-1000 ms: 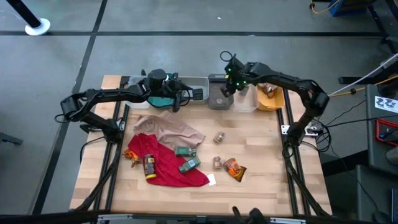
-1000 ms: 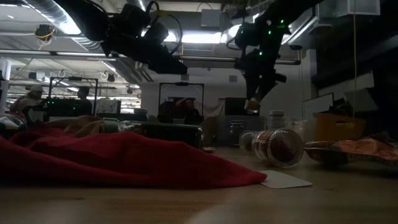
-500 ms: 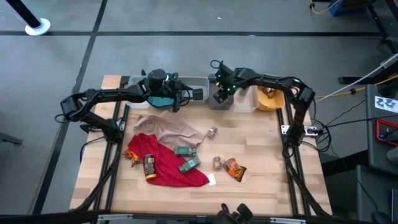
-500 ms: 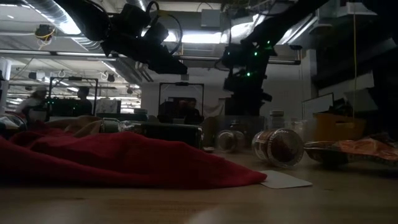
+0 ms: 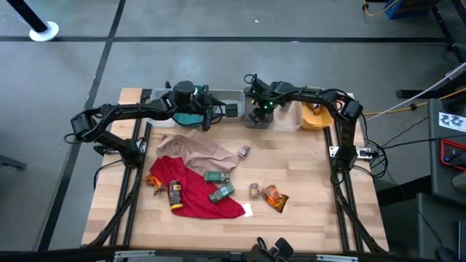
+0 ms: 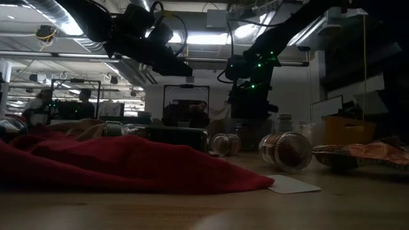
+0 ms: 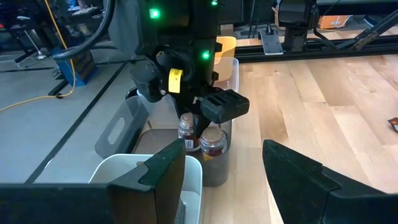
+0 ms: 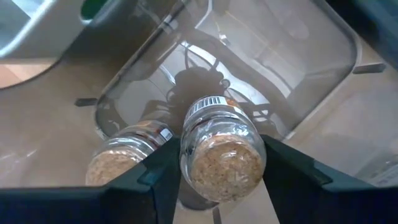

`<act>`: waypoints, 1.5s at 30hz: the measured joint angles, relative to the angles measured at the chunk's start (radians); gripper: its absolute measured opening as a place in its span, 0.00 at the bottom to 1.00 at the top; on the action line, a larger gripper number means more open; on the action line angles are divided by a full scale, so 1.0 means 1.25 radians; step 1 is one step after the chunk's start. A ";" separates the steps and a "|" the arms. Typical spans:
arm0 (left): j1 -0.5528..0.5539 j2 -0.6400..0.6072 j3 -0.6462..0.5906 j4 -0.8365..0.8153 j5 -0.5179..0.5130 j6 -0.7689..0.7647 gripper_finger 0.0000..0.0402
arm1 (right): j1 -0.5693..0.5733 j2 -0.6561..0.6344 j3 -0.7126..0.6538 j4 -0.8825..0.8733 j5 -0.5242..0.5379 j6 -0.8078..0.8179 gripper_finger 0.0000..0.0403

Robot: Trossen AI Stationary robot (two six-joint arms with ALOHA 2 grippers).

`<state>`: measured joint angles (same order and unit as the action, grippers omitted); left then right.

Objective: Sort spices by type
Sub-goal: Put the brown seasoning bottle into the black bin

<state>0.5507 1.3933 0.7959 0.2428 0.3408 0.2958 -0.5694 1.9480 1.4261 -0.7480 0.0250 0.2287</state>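
My right gripper [image 5: 255, 114] reaches down into the grey bin [image 5: 256, 122] at the table's far edge, shut on a small glass spice jar [image 8: 221, 155]. A second jar [image 8: 121, 165] stands beside it in the bin. My left gripper [image 7: 224, 168] hovers open over the white bin [image 7: 124, 171] next to it, with nothing between its fingers. More spices lie on the table: a loose jar [image 5: 243, 151] on its side, another jar [image 5: 254, 190], two green boxes [image 5: 217, 176], an orange packet [image 5: 274, 196] and a dark bottle [image 5: 175, 195] on the red cloth [image 5: 193, 193]. My right gripper pinches the jar's glass sides [image 8: 186, 158] between its two fingers. The fingers come from above, pointing steeply down. The jar stands on end inside the grey bin, next to the other jar [image 7: 186, 129]. Whether its lower end rests on the bin's floor I cannot tell.
A row of bins lines the far edge, with a clear bin [image 5: 287, 116] and a yellow bin [image 5: 317, 116] right of the grey one. A tan cloth [image 5: 200, 151] lies partly over the red cloth. Bare wood lies at the right and near side.
My right gripper has gone down and toward the table's left, carrying the jar into the grey bin. The loose jar on the table has rolled leftward toward the tan cloth.
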 joint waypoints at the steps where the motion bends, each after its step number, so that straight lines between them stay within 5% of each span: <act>1: 0.000 0.000 0.000 0.000 0.000 0.000 0.49 | 0.000 0.000 0.000 0.000 0.000 0.000 0.49; 15: 0.000 0.000 0.000 0.000 0.000 0.004 0.49 | 0.000 0.000 0.000 -0.002 -0.029 0.001 0.49; 27: 0.000 0.000 0.000 0.000 0.000 0.015 0.49 | 0.000 0.000 0.000 0.000 -0.029 0.001 0.69; 36: 0.000 0.000 0.000 0.000 0.000 0.012 0.49 | 0.000 -0.002 0.002 -0.012 -0.033 0.000 0.70; 45: 0.000 0.000 0.000 0.000 0.000 -0.001 0.49 | 0.017 -0.002 0.161 -0.216 -0.044 -0.125 0.70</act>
<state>0.5507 1.3933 0.7956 0.2426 0.3405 0.2951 -0.5480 1.9453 1.6270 -1.0179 -0.0299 0.0722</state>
